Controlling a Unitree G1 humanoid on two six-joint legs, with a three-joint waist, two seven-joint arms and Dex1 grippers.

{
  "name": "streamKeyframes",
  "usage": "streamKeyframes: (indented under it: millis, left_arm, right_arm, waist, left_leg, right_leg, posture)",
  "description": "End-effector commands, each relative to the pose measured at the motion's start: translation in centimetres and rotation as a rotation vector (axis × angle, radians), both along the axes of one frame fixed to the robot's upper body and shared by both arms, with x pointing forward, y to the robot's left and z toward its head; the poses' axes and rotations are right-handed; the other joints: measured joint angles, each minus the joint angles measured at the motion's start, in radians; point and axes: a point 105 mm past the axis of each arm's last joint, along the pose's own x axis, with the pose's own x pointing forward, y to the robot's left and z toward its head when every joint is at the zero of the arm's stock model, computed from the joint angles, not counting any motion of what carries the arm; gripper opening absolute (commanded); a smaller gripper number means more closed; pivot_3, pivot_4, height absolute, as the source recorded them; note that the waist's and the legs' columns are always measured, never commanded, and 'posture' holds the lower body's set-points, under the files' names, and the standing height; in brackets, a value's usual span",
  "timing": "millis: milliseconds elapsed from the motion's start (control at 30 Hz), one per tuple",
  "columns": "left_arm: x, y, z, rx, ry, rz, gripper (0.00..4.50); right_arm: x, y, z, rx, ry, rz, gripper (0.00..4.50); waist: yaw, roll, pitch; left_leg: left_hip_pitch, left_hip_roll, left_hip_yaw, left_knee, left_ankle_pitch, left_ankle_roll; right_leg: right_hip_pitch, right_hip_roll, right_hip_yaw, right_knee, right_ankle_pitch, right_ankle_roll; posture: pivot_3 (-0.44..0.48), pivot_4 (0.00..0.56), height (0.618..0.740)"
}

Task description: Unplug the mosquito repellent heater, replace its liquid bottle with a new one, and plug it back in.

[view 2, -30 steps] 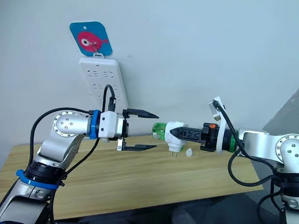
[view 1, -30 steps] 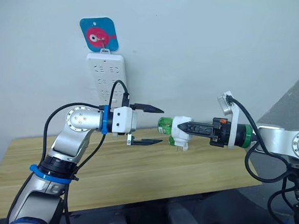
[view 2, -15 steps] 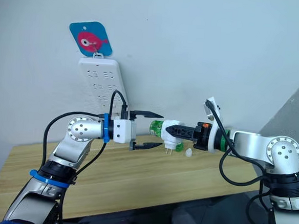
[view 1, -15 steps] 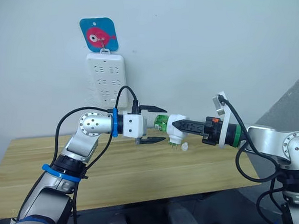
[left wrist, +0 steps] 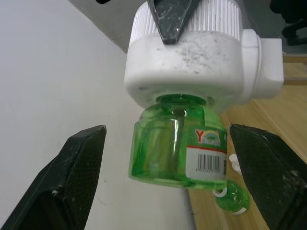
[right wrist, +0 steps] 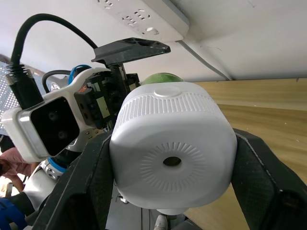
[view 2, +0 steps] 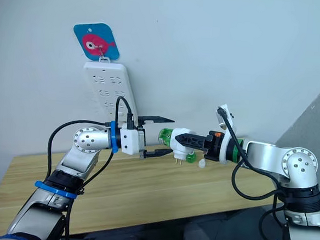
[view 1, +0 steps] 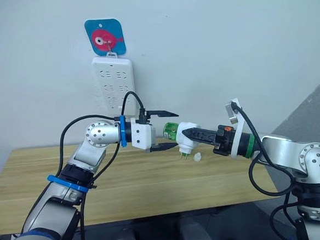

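The right gripper (view 1: pixel 185 134) is clamped tight on the mosquito repellent heater (view 1: pixel 187 138) and holds it up in the air over the wooden bench (view 1: pixel 117 188). The heater's two metal prongs (view 2: pixel 178 160) point down. A green bottle (left wrist: pixel 180 149) is screwed into the heater and sticks out toward the other arm. The left gripper (view 1: pixel 167 130) is spread wide, with one black finger on each side of that green bottle, and it is not touching it. In the left wrist view the fingers (left wrist: pixel 76 177) are apart from the bottle on both sides. The new one (left wrist: pixel 232 198), a small green bottle with a white cap, lies on the bench below. A white power strip (view 1: pixel 112 83) hangs on the wall behind, under a blue fish tag (view 1: pixel 105 37)
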Motion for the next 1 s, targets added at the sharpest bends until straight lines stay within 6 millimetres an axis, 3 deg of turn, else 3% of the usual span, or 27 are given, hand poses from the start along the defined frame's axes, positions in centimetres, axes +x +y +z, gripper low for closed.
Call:
streamKeyframes:
  millis: [33,367,633,933,1000]
  left_arm:
    - [-0.1,0.4,1.8,-0.070,-0.003,-0.018,4.28]
    - [-0.7,0.3,3.0,-0.075,-0.004,-0.086,4.28]
    - [-1.3,0.2,2.9,-0.063,0.015,-0.117,2.34]
    - [-1.4,0.3,3.1,-0.047,0.017,-0.126,2.34]
    - [-1.3,0.4,3.1,-0.053,0.039,-0.121,2.34]
  right_arm:
    - [-0.5,-0.3,1.6,0.052,-0.048,0.028,2.94]
    - [-0.8,-0.3,1.6,0.071,-0.044,0.061,2.94]
    - [-0.9,-0.4,1.6,0.072,-0.043,0.065,2.94]
    - [-0.9,-0.4,2.0,0.091,-0.054,0.071,2.94]
    - [-0.8,-0.5,2.1,0.096,-0.060,0.062,3.72]
  waist:
    - [0.000,0.000,0.000]
    - [-0.001,0.000,0.000]
    - [-0.003,0.000,-0.001]
    - [-0.003,0.000,-0.002]
    - [-0.003,0.000,-0.002]
  left_leg:
    - [0.000,0.000,0.000,0.000,0.000,0.000]
    - [0.000,0.000,0.000,0.000,0.000,0.000]
    - [0.000,0.000,0.000,0.000,0.000,0.000]
    - [0.000,0.000,0.000,0.000,0.000,0.000]
    - [0.000,0.000,0.000,0.000,0.000,0.000]
  right_leg:
    - [0.000,0.000,0.000,0.000,0.000,0.000]
    - [0.000,0.000,0.000,0.000,0.000,0.000]
    - [0.000,0.000,0.000,0.000,0.000,0.000]
    - [0.000,0.000,0.000,0.000,0.000,0.000]
    - [0.000,0.000,0.000,0.000,0.000,0.000]
  posture:
    - [-0.249,0.082,0.740]
    - [-0.246,0.079,0.740]
    - [-0.245,0.074,0.740]
    - [-0.243,0.072,0.740]
    - [-0.243,0.072,0.740]
